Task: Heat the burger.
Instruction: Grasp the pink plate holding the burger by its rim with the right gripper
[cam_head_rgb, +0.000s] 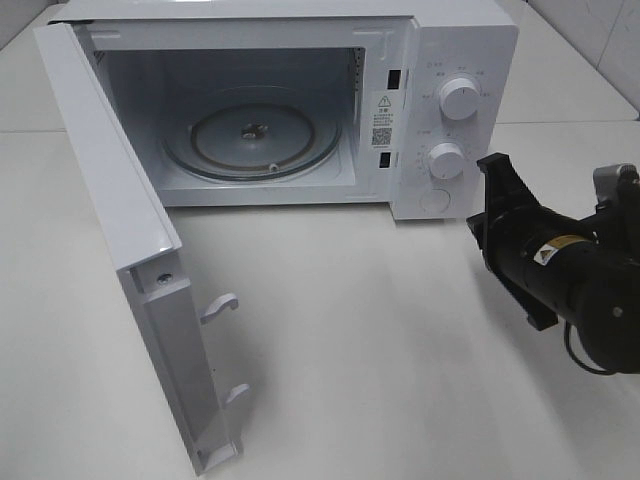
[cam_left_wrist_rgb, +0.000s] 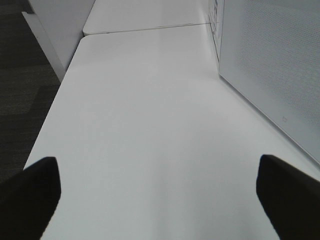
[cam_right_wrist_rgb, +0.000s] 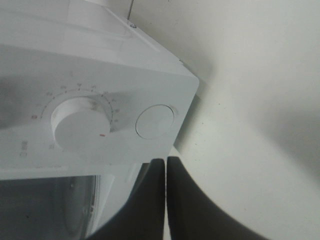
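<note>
microwave (cam_head_rgb: 488, 60): top of the high view, on the worktop (cam_head_rgb: 400, 350), door (cam_head_rgb: 110, 190) wide open to the left | inside: a round glass plate (cam_head_rgb: 300, 140) | burger: not seen in any view | left claw (cam_left_wrist_rgb: 160, 197): wide open, holds nothing, over the worktop | right claw (cam_right_wrist_rgb: 165, 161): shut tight, holds nothing, tips near the round button (cam_right_wrist_rgb: 155, 121)

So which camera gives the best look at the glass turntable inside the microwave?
The exterior high view: the microwave door stands open and the whole turntable shows from above. The right wrist view catches only a dim corner of the cavity, turntable unclear; the left wrist view shows just the door's outer side.
</note>
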